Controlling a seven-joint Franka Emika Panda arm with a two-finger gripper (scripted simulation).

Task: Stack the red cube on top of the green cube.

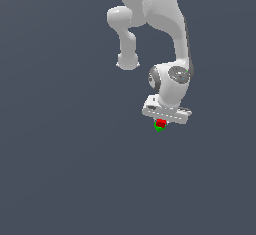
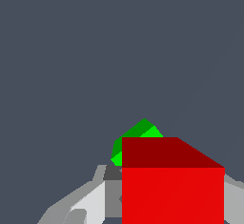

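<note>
In the exterior view my white gripper point(image 1: 160, 122) points down, and the tiny red cube point(image 1: 160, 124) sits right under the hand, between the fingers. A sliver of the green cube point(image 1: 159, 129) shows directly below the red one, on the grey floor. In the wrist view the red cube point(image 2: 172, 189) fills the space between the two grey fingers point(image 2: 95, 199), which press its sides. The green cube point(image 2: 138, 137) peeks out from behind and beneath it. Whether the red cube touches the green one cannot be told.
The plain dark grey floor point(image 1: 60, 169) spreads all around with no other objects on it. The arm's white links point(image 1: 170, 39) rise above the gripper at the top of the exterior view.
</note>
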